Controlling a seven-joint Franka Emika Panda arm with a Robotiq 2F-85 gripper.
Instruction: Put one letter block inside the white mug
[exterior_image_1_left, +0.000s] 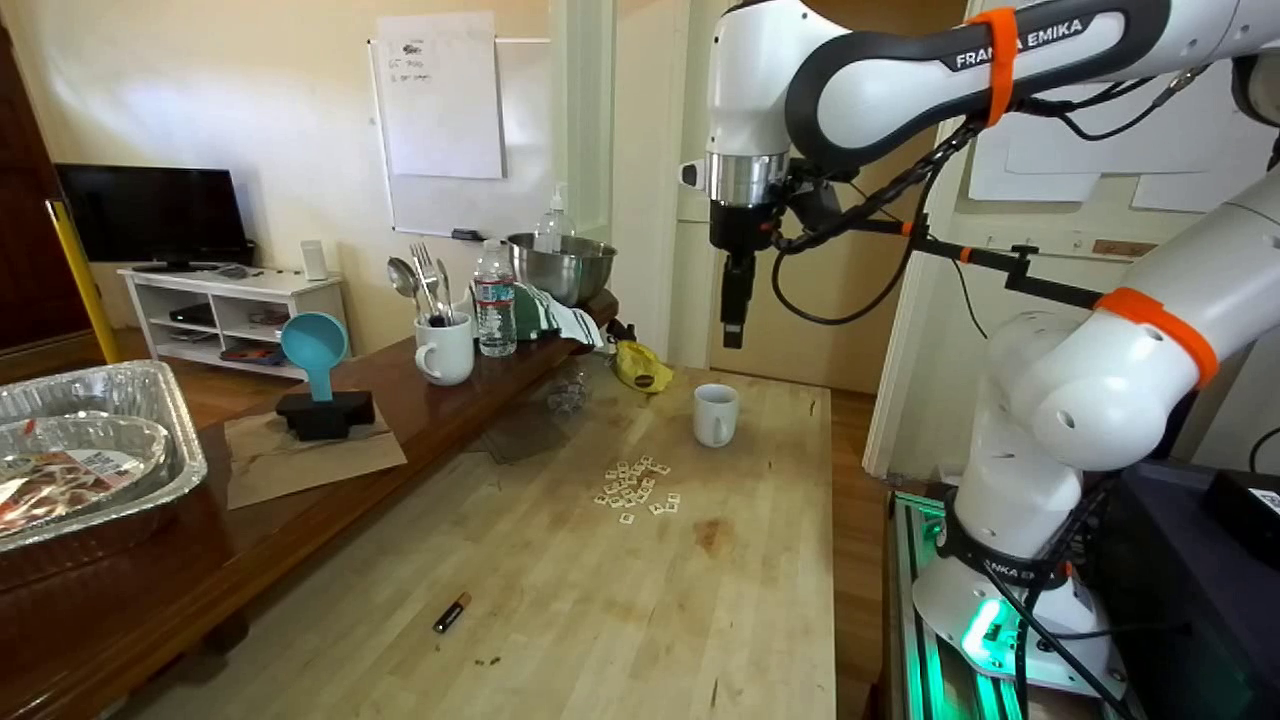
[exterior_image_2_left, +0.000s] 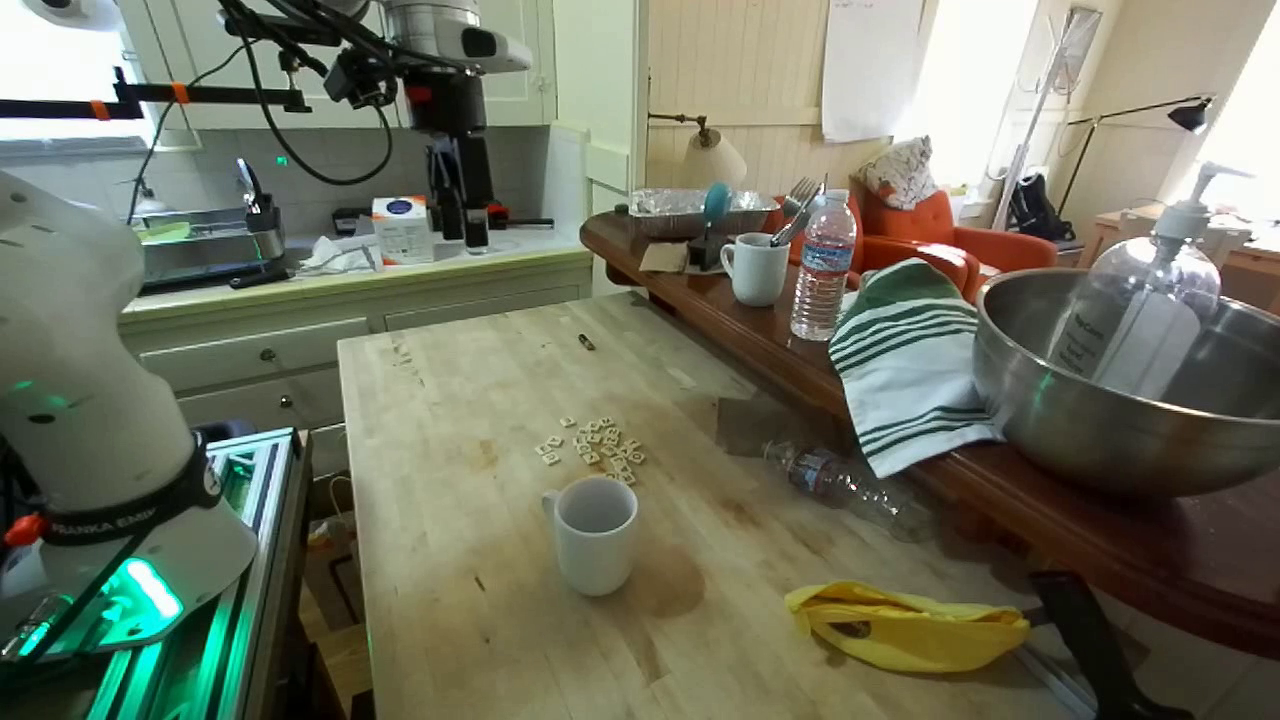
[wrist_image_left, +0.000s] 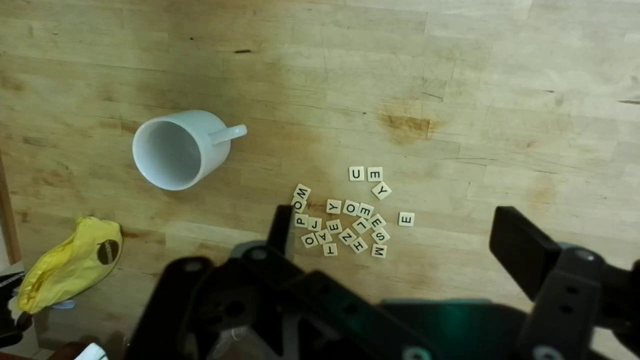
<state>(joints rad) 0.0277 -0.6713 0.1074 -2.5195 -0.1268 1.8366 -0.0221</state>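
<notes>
Letter blocks (wrist_image_left: 350, 208) lie on the desk (wrist_image_left: 525, 125) near the white mug (wrist_image_left: 204, 132), well below my pincer (wrist_image_left: 398, 227), whose fingers stand wide apart with nothing held between them.

Status: I judge the transfer not yet begun. No block shows in the visible part of the mug's interior. Remaining steps: lower over one block, close on it, carry it over the mug's rim, release.

Materials, left to right in the wrist view:

1. Yellow pouch (wrist_image_left: 75, 265): soft-looking, creased, curved, bearing a dark round mark.
2. White mug: plain, smooth cylinder, probably ceramic; stands upright, handle pointing right.
3. Cluster of blocks: flat, pale squares printed with dark letters; several sit touching or just beside one another. I expect the flat profile to demand a low, precise grip.
4. Lone "E" block (wrist_image_left: 406, 219): same make, apart from the others; I judge it the simplest pick.

Under these, the desk shows pale wood strips with brown stains.
</notes>
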